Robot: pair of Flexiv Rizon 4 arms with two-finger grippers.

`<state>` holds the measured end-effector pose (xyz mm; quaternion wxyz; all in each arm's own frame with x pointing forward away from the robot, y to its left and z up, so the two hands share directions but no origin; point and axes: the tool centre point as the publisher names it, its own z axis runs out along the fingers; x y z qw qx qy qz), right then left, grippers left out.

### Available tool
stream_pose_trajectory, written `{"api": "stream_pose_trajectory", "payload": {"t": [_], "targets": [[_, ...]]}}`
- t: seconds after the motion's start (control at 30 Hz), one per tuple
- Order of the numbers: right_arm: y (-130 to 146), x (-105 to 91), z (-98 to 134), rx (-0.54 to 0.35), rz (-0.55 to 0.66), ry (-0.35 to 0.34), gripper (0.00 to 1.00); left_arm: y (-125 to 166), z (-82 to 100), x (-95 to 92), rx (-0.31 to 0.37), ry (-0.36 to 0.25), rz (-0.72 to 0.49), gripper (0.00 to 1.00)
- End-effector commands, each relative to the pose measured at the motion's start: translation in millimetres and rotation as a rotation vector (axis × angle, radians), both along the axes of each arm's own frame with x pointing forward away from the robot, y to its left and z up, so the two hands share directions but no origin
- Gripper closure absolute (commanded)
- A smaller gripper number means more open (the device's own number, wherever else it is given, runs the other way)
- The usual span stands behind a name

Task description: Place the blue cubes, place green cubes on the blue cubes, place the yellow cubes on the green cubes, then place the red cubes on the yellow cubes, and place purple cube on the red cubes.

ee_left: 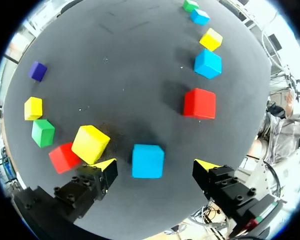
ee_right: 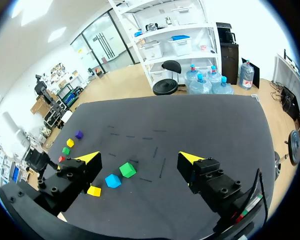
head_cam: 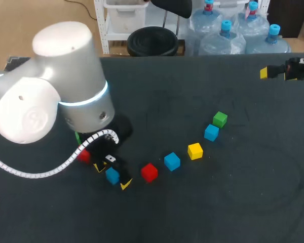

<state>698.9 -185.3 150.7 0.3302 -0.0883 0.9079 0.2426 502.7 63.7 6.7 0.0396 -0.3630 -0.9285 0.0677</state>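
Observation:
My left gripper (head_cam: 112,176) (ee_left: 155,166) stands open low over the table, with a blue cube (head_cam: 112,175) (ee_left: 148,161) between its fingers and a gap on each side. Beside one finger sit a yellow cube (ee_left: 90,144), a red cube (ee_left: 64,157) (head_cam: 83,155) and a green cube (ee_left: 42,132). Further off lie another yellow cube (ee_left: 33,108) and the purple cube (ee_left: 38,71). Ahead, a row runs red (head_cam: 149,172), blue (head_cam: 172,161), yellow (head_cam: 195,151), blue (head_cam: 211,132), green (head_cam: 220,119). My right gripper (head_cam: 286,71) (ee_right: 140,160) hangs open and empty, high at the far right.
My left arm's large body (head_cam: 66,96) hides the table's left part in the head view, including most of the cluster by the left gripper. The black tabletop (head_cam: 233,202) spreads bare at the front right and at the back.

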Motion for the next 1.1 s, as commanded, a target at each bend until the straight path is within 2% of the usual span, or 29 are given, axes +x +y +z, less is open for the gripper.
{"api": "stream_pose_trajectory", "payload": {"t": [0.03,0.2,0.53,0.97,1.0,1.03,1.07,1.1], "targets": [[0.3,0.5,-0.1,-0.001,-0.001,0.0,0.0,-10.4,3.5,1.1,0.051,0.008,-0.013,0.0],[0.3,0.5,-0.1,-0.001,-0.001,0.0,0.0,-15.0,4.0,1.8,0.069,0.005,-0.033,0.0],[0.3,0.5,-0.1,-0.001,-0.001,0.0,0.0,-14.5,-1.4,0.7,0.051,-0.001,-0.04,0.0],[0.3,0.5,-0.1,-0.001,-0.001,0.0,0.0,-12.5,0.1,-1.9,0.044,-0.009,-0.029,0.0],[0.3,0.5,-0.1,-0.001,-0.001,0.0,0.0,-12.5,0.0,-1.8,0.037,-0.01,-0.033,0.12],[0.3,0.5,-0.1,-0.001,-0.001,0.0,0.0,-12.7,-0.3,-1.6,0.034,-0.007,-0.037,0.56],[0.3,0.5,-0.1,-0.001,-0.001,0.0,0.0,-12.8,-0.4,-1.5,0.035,-0.006,-0.038,0.66],[0.3,0.5,-0.1,-0.001,-0.001,0.0,0.0,-12.8,-0.5,-1.5,0.036,-0.005,-0.038,0.83]]}}
